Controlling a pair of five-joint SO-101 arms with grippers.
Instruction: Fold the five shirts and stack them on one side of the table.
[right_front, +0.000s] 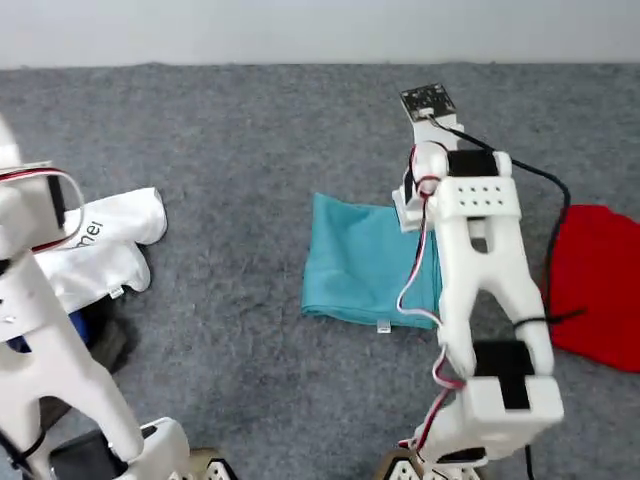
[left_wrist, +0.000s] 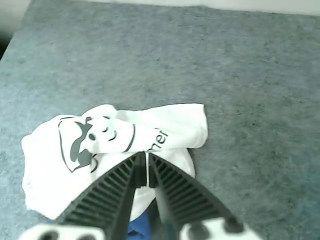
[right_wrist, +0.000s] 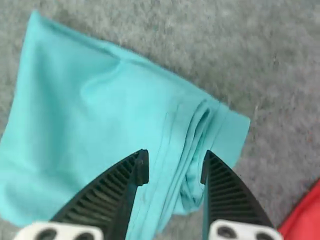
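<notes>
**Teal shirt under spread gripper, white shirt under closed one**

The right gripper (right_wrist: 173, 167) hung with its jaws apart over the bunched edge of the folded teal shirt (right_wrist: 95, 120), which lay mid-counter (right_front: 230, 150). A red shirt (right_front: 598, 285) lay near it at the counter's edge. On the far side, the left gripper (left_wrist: 146, 161), jaws pressed together on nothing, hovered above the crumpled white shirt (left_wrist: 55, 175), with blue cloth (left_wrist: 136, 231) showing beneath.

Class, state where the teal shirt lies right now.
High view: the teal shirt lies mid-table beneath the right gripper, the red shirt to its right.
</notes>
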